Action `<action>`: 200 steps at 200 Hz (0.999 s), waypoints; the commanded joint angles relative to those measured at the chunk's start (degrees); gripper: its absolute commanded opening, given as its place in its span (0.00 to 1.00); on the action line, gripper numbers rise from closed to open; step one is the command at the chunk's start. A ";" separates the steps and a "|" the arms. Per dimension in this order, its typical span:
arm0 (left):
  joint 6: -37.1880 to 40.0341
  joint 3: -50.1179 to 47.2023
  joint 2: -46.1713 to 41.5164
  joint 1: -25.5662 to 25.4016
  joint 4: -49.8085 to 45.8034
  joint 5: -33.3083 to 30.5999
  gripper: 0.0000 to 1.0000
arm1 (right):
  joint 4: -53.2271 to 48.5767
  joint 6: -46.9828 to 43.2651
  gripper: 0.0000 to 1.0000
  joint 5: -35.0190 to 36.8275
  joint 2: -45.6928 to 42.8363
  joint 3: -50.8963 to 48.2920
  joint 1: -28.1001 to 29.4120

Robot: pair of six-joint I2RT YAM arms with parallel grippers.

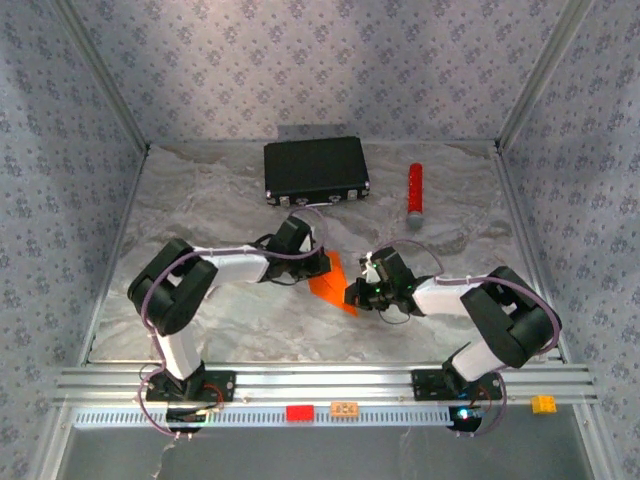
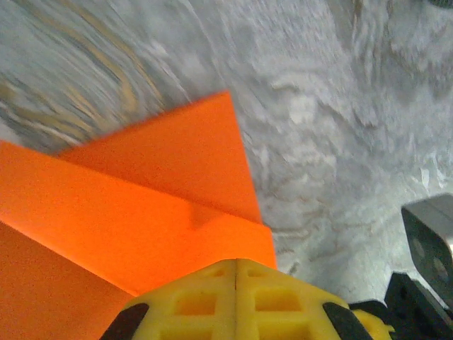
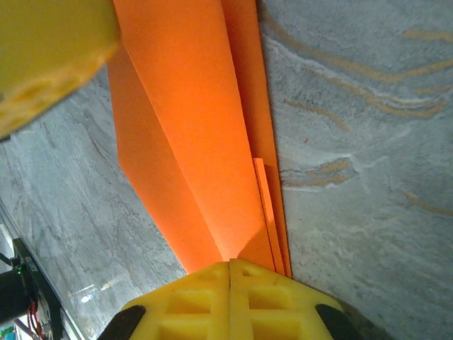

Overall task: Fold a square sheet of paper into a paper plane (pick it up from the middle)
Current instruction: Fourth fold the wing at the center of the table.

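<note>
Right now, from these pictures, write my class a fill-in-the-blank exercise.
1. The thin creased paper sheet between the two claws is coloured ___.
2. The flat rectangular hard case at the far side of the marbled grey table is coloured ___.
3. From overhead, the red cylinder lies to that case's ___.
4. The left claw and the right claw are both ___, not open.
Missing words: orange; black; right; shut.

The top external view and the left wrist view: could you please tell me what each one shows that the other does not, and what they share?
Top external: the black case, the red cylinder, and the right gripper beside the orange paper. Left wrist: the paper's stacked folded layers up close, with the yellow fingers shut at its edge. Shared: the orange paper, the left gripper and the marbled table.
</note>
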 commanded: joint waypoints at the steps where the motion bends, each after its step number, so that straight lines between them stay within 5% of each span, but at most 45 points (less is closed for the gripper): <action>1: -2.76 0.47 1.31 -2.40 1.64 0.83 0.04 | -7.16 0.76 0.00 3.32 0.89 -2.58 0.17; 76: -2.05 -1.15 6.74 -2.71 2.37 -0.81 0.02 | -6.82 0.82 0.00 3.50 1.14 -3.14 0.07; 200: 6.91 1.83 6.87 8.57 -2.00 0.03 0.04 | -6.19 0.60 0.00 3.06 1.29 -3.91 -0.45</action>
